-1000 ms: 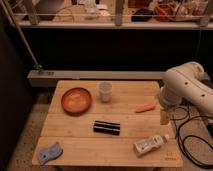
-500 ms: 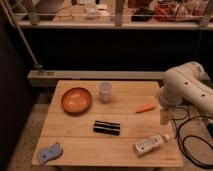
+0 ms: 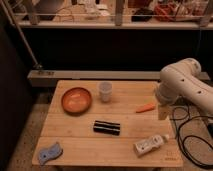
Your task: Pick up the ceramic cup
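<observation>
The ceramic cup (image 3: 105,91) is a small pale handleless cup standing upright at the back middle of the wooden table (image 3: 131,126). It is just right of a wide orange-brown bowl (image 3: 76,100). My white arm (image 3: 182,85) reaches in from the right. Its gripper (image 3: 161,112) hangs over the table's right edge, well to the right of the cup and apart from it. The gripper is open with nothing in it.
A small orange object (image 3: 145,107) lies just left of the gripper. A black bar (image 3: 107,127) lies mid-table, a white bottle (image 3: 150,145) at the front right and a blue sponge (image 3: 49,153) at the front left. Cables (image 3: 189,137) trail off the table's right side.
</observation>
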`<state>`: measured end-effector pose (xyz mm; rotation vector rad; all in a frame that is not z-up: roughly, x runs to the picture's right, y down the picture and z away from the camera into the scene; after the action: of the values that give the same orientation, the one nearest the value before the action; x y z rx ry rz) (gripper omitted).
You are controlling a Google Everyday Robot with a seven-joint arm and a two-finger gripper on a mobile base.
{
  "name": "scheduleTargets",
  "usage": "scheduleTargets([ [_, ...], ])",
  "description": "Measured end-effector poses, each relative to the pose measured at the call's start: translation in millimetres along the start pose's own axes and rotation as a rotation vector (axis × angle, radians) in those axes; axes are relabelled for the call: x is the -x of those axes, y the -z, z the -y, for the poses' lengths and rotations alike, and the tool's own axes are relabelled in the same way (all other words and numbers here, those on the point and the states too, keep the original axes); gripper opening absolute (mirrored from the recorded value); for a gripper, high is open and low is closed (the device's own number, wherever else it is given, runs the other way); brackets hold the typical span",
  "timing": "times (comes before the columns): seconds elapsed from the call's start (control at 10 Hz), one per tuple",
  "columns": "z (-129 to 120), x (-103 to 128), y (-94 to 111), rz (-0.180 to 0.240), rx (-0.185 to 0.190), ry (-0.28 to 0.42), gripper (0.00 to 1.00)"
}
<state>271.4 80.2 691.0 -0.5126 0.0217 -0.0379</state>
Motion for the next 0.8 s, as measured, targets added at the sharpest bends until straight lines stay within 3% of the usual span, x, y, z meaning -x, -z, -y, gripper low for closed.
scheduleTargets([
  [0.8, 30, 19, 7, -0.005, -0.081, 0.135, 0.80],
])
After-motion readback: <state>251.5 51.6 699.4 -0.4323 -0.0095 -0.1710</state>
